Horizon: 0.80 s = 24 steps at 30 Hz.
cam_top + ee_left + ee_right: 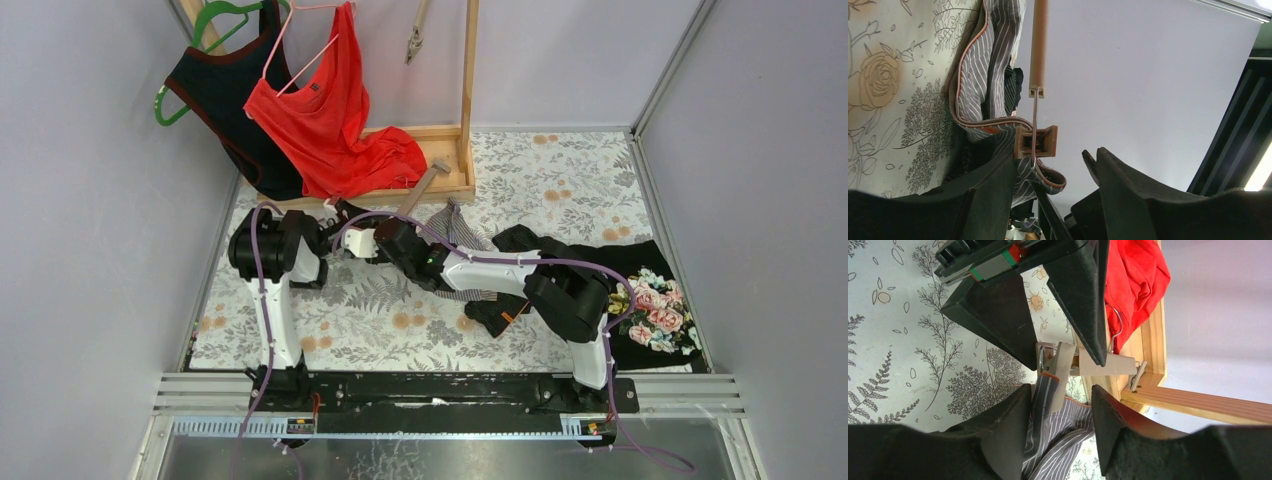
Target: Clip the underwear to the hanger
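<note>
From above, the grey striped underwear [462, 232] lies bunched on the floral-printed table [570, 180], near the wooden rack base [445, 135]. The wooden clip hanger [424, 186] slants between them, and dark clothes lie towards the far right wall.

In the left wrist view, the left gripper [1055, 172] is spread around the hanger's brown clip [1035, 141], which grips the waistband.

In the right wrist view, the right gripper [1060, 412] is spread too, astride the clipped cloth, with the rack base close on the right.
</note>
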Each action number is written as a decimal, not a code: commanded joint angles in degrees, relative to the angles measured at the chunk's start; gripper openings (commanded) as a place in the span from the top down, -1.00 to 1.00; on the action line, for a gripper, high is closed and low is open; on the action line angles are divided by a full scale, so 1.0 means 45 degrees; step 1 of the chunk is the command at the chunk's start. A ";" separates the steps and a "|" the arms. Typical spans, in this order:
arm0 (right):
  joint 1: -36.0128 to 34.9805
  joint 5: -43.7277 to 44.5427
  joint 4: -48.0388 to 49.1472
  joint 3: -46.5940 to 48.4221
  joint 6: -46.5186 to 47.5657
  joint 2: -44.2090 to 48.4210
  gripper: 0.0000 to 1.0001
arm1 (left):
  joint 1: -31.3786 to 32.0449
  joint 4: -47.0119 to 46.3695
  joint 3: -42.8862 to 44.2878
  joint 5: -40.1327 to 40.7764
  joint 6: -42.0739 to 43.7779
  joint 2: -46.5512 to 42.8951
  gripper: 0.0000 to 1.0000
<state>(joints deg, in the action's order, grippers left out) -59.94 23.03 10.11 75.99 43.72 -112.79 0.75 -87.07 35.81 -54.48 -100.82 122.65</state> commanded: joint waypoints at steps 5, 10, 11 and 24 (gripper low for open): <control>0.0122 -0.0231 0.1012 -0.0542 -0.0909 0.1802 -0.27 | 0.0055 -0.0957 0.0284 -0.0251 0.0055 0.0486 -0.14; 0.0496 0.0252 0.0919 -0.1085 -0.2316 0.3416 -0.44 | 0.0012 -0.0944 0.0267 -0.0227 0.0135 0.0673 -0.15; 0.0641 0.0408 0.0852 -0.1151 -0.2666 0.3622 -0.46 | -0.0023 -0.0945 0.0206 -0.0200 0.0157 0.0701 -0.15; 0.2313 0.1228 -0.0859 -0.1629 -0.6903 0.3996 -0.61 | -0.1300 0.0358 -0.1517 0.0918 0.1368 -0.0461 -0.15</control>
<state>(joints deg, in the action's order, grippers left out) -51.66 29.06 9.13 69.87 21.71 -93.95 -2.74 -87.61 31.55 -53.25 -98.54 124.07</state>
